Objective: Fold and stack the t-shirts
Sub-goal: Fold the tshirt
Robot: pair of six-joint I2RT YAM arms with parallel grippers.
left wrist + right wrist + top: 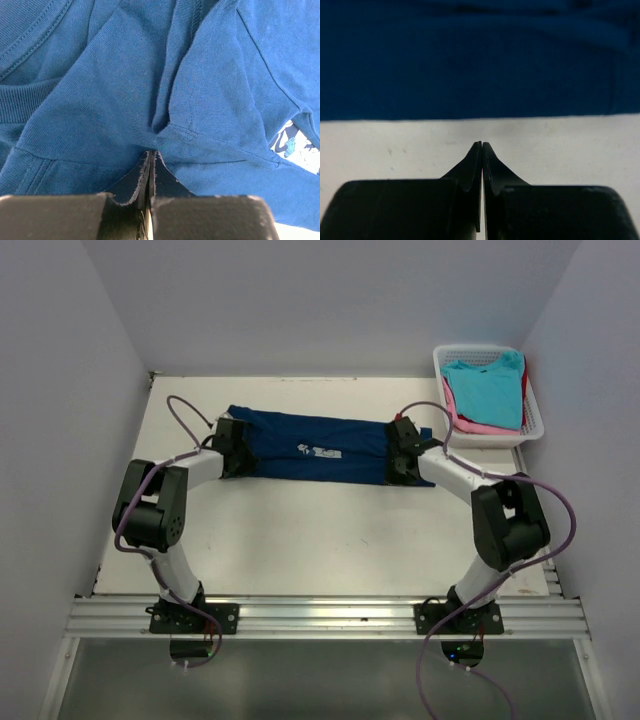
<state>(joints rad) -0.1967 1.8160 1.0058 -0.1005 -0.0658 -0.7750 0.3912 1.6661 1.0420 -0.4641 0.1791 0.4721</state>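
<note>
While the navy t-shirt (310,448) lies banded lengthwise left of the basket (537,412), the left gripper (151,152) is closed, seemingly pinching its far end. The right gripper (482,146), closed and empty, sits just short of the basket-side end.

Table (320,540) near-side of the navy t-shirt (310,448) is open, easy pass. Left gripper (232,445) and right gripper (403,450) block shirt's two ends. Basket (537,412) blocks far-right of shirt.
</note>
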